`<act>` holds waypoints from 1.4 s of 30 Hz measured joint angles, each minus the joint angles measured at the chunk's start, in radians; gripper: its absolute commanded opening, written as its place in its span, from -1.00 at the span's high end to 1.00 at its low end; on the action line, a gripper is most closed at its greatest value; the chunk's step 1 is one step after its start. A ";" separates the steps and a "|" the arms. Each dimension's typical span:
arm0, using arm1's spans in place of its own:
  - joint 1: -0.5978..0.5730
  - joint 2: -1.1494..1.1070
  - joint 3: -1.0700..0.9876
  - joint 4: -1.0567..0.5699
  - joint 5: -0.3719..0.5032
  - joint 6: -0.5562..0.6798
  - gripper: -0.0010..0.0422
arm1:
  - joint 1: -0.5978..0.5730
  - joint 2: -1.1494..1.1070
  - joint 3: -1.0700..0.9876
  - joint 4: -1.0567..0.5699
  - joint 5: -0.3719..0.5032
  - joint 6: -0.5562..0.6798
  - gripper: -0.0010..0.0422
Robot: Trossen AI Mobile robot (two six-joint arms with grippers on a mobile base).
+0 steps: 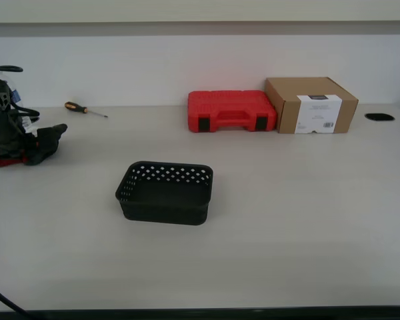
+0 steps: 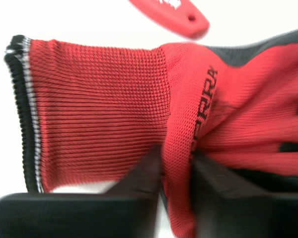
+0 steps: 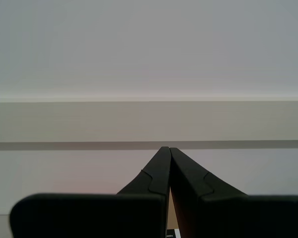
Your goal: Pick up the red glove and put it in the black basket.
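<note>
The red glove [image 2: 99,114] fills the first wrist view, its knit cuff spread out and its dark coated part at the far side. My first gripper [image 2: 176,153] is shut on a fold of the glove's red fabric. In the exterior view this arm sits at the far left of the table, with the glove [image 1: 10,160] bunched under it, its dark fingers sticking out toward the exterior view's right. The black basket [image 1: 163,208] stands empty at the table's middle, well apart from the glove. My second gripper [image 3: 169,151] is shut on nothing and faces a plain wall.
A red tool case [image 1: 231,111] and a cardboard box [image 1: 311,105] stand at the back against the wall. A small screwdriver [image 1: 84,109] lies at the back left. A dark round hole [image 1: 379,117] is in the table at the far right.
</note>
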 measured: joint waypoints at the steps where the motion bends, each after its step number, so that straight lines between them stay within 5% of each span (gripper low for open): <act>1: 0.001 0.000 0.000 0.000 0.000 0.000 0.95 | 0.000 0.016 0.002 0.013 0.003 -0.017 0.92; 5: 0.000 0.000 0.000 -0.002 0.000 0.000 0.95 | -0.001 0.040 0.005 0.028 0.019 -0.042 0.75; 9: 0.000 0.000 0.000 -0.002 0.000 0.000 0.95 | 0.000 0.034 0.006 0.005 0.034 -0.042 0.97; 15: 0.000 0.000 0.000 -0.002 0.000 0.000 0.95 | 0.000 0.025 0.005 -0.002 0.073 -0.043 0.96; 24: 0.000 0.000 0.000 -0.002 0.000 0.000 0.95 | -0.039 -0.186 -0.026 -0.291 0.136 -0.040 0.96; 42: 0.000 0.000 0.000 -0.017 0.000 0.000 0.95 | -0.230 -0.626 -0.325 -0.280 0.145 -0.060 0.96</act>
